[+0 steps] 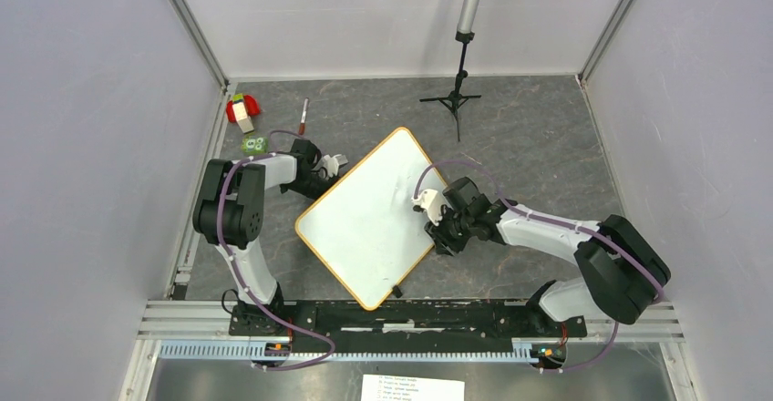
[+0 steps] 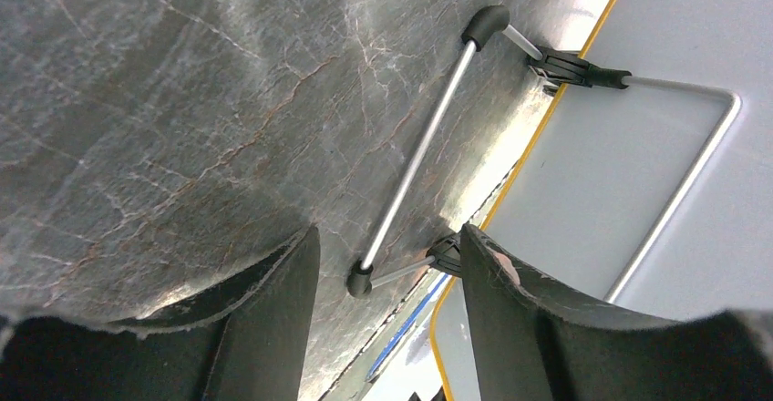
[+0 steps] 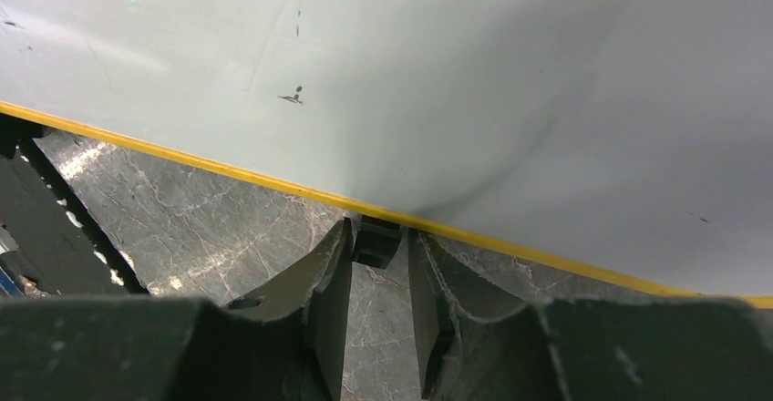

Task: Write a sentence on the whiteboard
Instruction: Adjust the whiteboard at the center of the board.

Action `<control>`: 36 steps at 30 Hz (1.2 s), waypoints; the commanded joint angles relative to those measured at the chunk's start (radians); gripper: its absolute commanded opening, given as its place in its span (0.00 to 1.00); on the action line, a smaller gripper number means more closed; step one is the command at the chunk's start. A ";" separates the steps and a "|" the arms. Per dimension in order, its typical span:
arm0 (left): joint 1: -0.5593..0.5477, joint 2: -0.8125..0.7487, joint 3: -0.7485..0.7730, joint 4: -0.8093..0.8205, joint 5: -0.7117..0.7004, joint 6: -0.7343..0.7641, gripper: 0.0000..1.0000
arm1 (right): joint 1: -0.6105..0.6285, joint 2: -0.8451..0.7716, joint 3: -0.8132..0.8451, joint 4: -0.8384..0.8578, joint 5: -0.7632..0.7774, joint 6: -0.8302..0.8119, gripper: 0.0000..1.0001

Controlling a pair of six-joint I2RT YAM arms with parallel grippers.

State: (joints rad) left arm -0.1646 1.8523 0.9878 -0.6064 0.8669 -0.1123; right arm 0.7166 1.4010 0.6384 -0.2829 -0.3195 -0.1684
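Note:
The whiteboard (image 1: pixel 369 223) lies turned like a diamond in the middle of the table, white with a yellow rim. No sentence shows on it, only a few faint dark specks (image 3: pixel 293 97). My right gripper (image 1: pixel 426 208) is at the board's right edge. In the right wrist view it (image 3: pixel 376 260) is closed narrowly on a small black clip (image 3: pixel 376 240) on the yellow rim. My left gripper (image 1: pixel 334 161) is at the board's upper-left edge, open and empty (image 2: pixel 390 323). Beyond its fingers I see the yellow rim (image 2: pixel 547 118) and a metal wire stand (image 2: pixel 415 155).
A dark red marker (image 1: pixel 303 113) lies on the grey table at the back left. Red and white blocks (image 1: pixel 242 109) and a green piece (image 1: pixel 253 145) sit near it. A black tripod stand (image 1: pixel 460 91) is behind the board. Grey walls close in both sides.

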 commanded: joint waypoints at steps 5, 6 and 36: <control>0.007 -0.024 -0.006 0.043 -0.002 -0.030 0.66 | 0.044 0.007 0.030 0.043 0.030 0.044 0.25; 0.008 -0.022 -0.008 0.043 -0.002 -0.030 0.66 | 0.044 0.014 0.034 0.041 0.030 0.044 0.21; 0.029 -0.047 -0.005 0.051 -0.035 -0.032 0.71 | -0.101 -0.161 -0.118 -0.039 0.177 0.278 0.00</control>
State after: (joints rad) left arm -0.1459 1.8416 0.9821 -0.5949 0.8707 -0.1230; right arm 0.6373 1.2598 0.5423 -0.3119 -0.1967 0.0299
